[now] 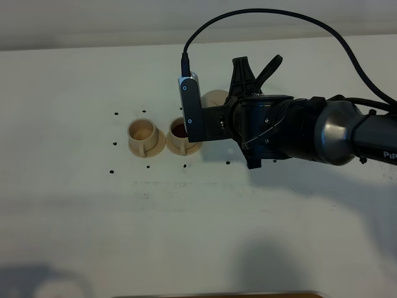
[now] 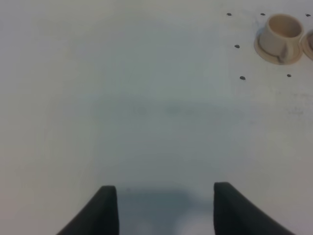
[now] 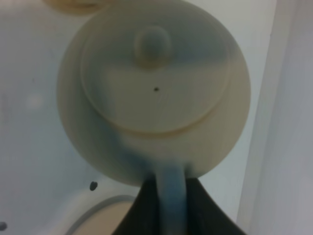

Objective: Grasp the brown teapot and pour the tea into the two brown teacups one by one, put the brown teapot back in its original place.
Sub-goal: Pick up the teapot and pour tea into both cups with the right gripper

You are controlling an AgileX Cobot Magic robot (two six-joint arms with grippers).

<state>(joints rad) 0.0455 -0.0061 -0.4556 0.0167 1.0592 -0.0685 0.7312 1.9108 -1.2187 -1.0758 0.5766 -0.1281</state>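
The brown teapot (image 3: 156, 98) fills the right wrist view, lid and knob facing the camera. My right gripper (image 3: 171, 188) is shut on its loop handle. From the high camera only a sliver of the teapot (image 1: 214, 98) shows behind the right arm (image 1: 279, 127), just right of the two teacups. The left teacup (image 1: 142, 133) looks empty. The right teacup (image 1: 182, 131) holds dark tea. Part of the wide saucer (image 3: 105, 215) shows under the teapot. My left gripper (image 2: 164, 210) is open over bare table, far from the left teacup (image 2: 281, 32).
Small black dots (image 1: 116, 114) mark the white table (image 1: 93, 217) around the cups. The right arm's cable (image 1: 279, 15) arcs over the back of the table. A brown edge (image 1: 217, 295) runs along the table's front.
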